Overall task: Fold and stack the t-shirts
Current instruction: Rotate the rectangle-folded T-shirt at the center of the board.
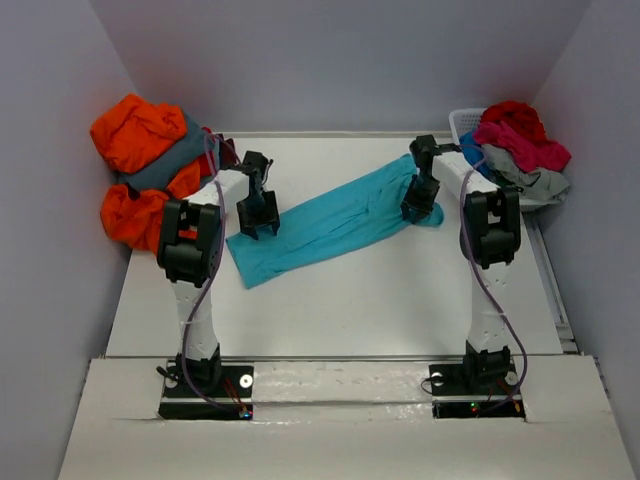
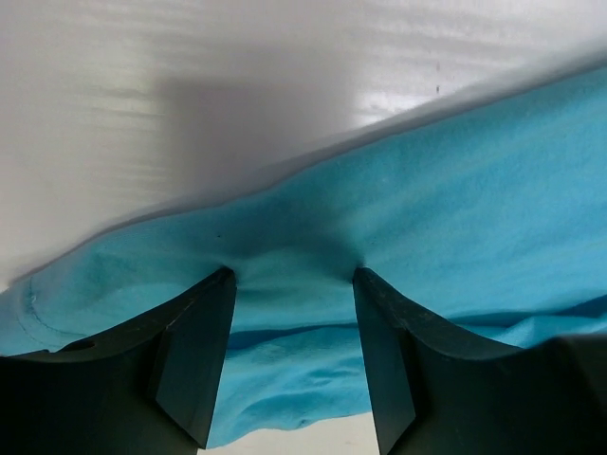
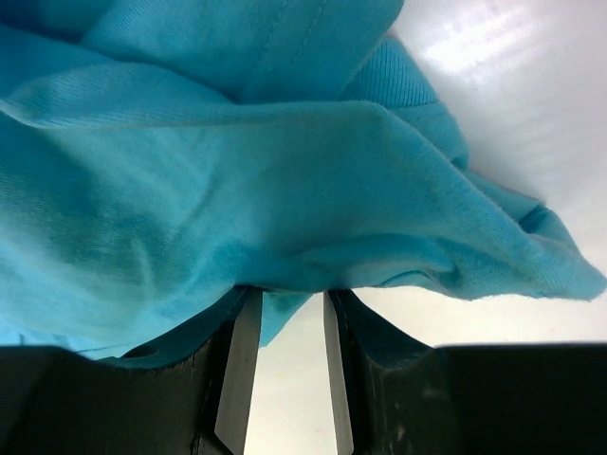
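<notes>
1. A white table (image 1: 330, 310) stands between pale grey walls (image 1: 330, 60). The arm bases sit at its near edge, with bare tabletop beyond them.
2. The left gripper (image 1: 258, 222) has its jaws fairly wide. They look open over the turquoise t-shirt (image 1: 330, 225) at one end's edge. A loose corner of cloth lies flat on the near side of this gripper.
3. From there the shirt's long axis runs away and rightward, straight to the right gripper (image 1: 418, 212). Each arm is at its own end, and neither is nearer the middle.
4. The right gripper's jaws are narrow and pinch bunched cloth at the far end.
5. Any fold likely turns on this axis, with one end carried along it toward the other.
6. The overhead view gives the whole line but hides what is between the jaws. The left wrist view shows creases near its fingers (image 2: 194, 351). The right wrist view shows a ribbed band (image 3: 394, 81), probably the collar.
7. Behind the left gripper is a heap of orange and slate grey shirts (image 1: 140, 170). Behind the right gripper, a basket (image 1: 462, 122) holds red and pink shirts (image 1: 520, 135).
</notes>
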`<act>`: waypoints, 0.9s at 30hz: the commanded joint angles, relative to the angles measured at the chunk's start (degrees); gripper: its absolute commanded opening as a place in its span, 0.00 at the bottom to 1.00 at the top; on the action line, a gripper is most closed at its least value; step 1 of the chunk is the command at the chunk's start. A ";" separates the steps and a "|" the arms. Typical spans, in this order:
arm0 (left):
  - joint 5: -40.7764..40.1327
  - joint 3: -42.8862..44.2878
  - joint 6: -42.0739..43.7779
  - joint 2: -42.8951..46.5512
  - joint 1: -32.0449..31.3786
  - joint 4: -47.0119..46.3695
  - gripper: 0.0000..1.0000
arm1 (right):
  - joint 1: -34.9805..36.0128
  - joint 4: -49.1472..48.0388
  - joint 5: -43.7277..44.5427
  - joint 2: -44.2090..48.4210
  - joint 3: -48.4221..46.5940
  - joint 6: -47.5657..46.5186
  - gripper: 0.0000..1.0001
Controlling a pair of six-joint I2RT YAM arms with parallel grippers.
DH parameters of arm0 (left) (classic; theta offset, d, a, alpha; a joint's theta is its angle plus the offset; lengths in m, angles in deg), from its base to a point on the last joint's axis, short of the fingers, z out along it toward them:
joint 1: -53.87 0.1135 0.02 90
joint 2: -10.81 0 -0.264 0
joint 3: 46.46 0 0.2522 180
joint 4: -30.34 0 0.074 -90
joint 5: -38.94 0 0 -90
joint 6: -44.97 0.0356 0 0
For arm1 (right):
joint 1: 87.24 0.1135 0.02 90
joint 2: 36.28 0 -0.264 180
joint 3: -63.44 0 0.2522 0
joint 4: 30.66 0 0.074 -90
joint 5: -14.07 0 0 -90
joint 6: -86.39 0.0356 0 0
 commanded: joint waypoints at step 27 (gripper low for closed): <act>8.28 -26.63 -9.10 23.98 -26.08 3.69 0.65 | -0.22 7.38 -1.29 -18.91 -36.36 -13.75 0.39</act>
